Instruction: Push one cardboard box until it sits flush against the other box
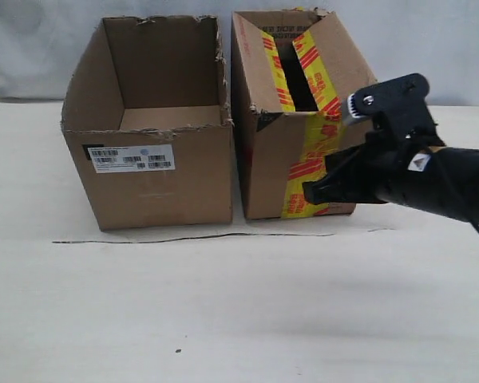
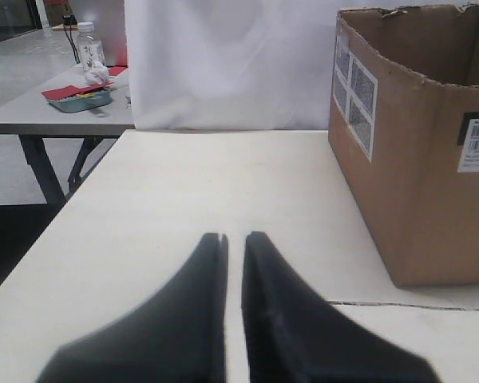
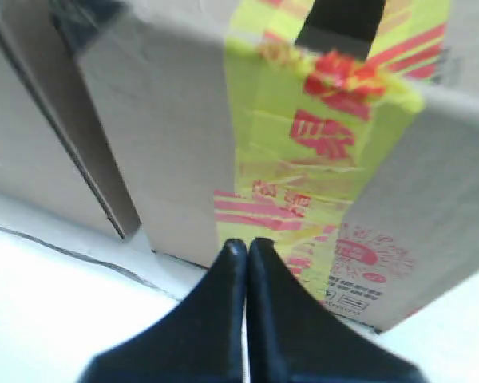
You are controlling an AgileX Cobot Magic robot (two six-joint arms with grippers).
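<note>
Exterior view: two boxes stand side by side on the pale counter (image 1: 239, 311), behind a thin dark line (image 1: 191, 238). The other box (image 1: 160, 187), on the left, is open at its ragged top; only its bare cardboard walls and floor show inside, and a white barcode label (image 1: 132, 158) sits on its front. The cardboard box (image 1: 263, 171), with yellow, red-striped tape (image 1: 303, 163), stands just beside it on the right, a narrow dark gap between their front corners. Its top flaps leave a dark slot, and I cannot tell what is inside. The right gripper (image 1: 309, 193) reaches in from the right, low against the taped front face. Left wrist view: the left gripper (image 2: 235, 236) hovers over bare counter (image 2: 207, 175), its fingers drawn almost together with only a thin slit between them and nothing held. The other box (image 2: 407, 183) stands off to one side, carrying labels on two faces. Farther off, a second table (image 2: 56, 116) bears a bottle (image 2: 89, 46). Right wrist view: the right gripper (image 3: 247, 242) is closed and empty, its tips at the yellow tape (image 3: 303, 152) low on the cardboard box (image 3: 168, 136), beside round red printing (image 3: 369, 257); whether they touch I cannot tell. The other box (image 3: 24, 159) shows across the dark gap.
</note>
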